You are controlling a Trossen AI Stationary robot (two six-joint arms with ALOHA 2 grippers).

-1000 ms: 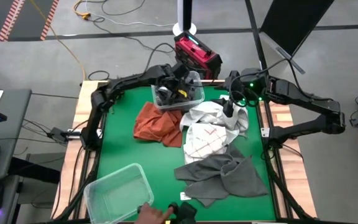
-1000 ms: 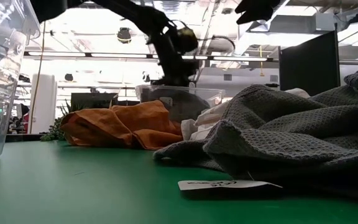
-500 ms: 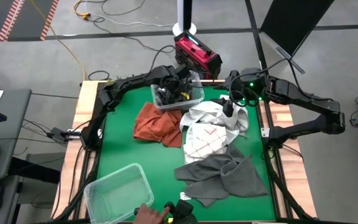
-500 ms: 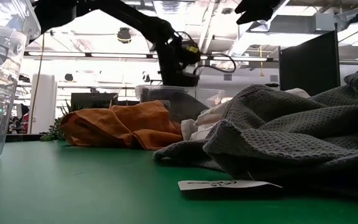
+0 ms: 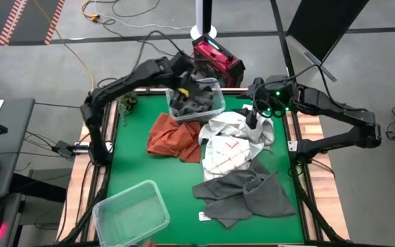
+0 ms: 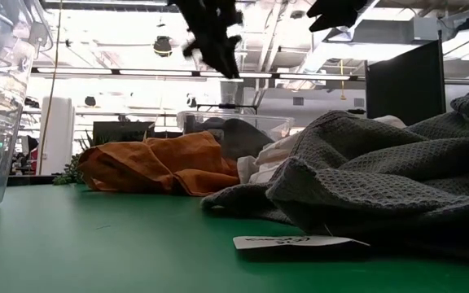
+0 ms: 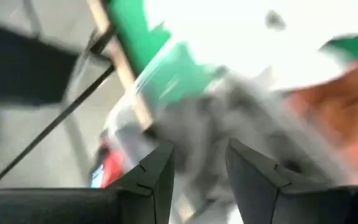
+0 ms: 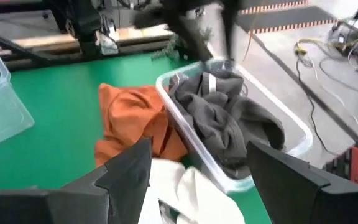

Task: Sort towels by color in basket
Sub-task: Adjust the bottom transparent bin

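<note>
High view: the left pincer [image 5: 184, 88] is raised over the far clear bin [image 5: 217, 107], where a dark grey towel [image 5: 196, 104] is heaped; its fingers stand apart, empty. The right pincer [image 5: 252, 116], part open, hangs over the white towel [image 5: 233, 125]. Low view: a tag [image 6: 295, 242] is seen, its writing unreadable.

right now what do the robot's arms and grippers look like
Both arms are dark, jointed links with black cables along them. The right arm shows a small green light near its wrist. The left gripper and right gripper each have two dark, angular, wedge-shaped fingers.
</note>
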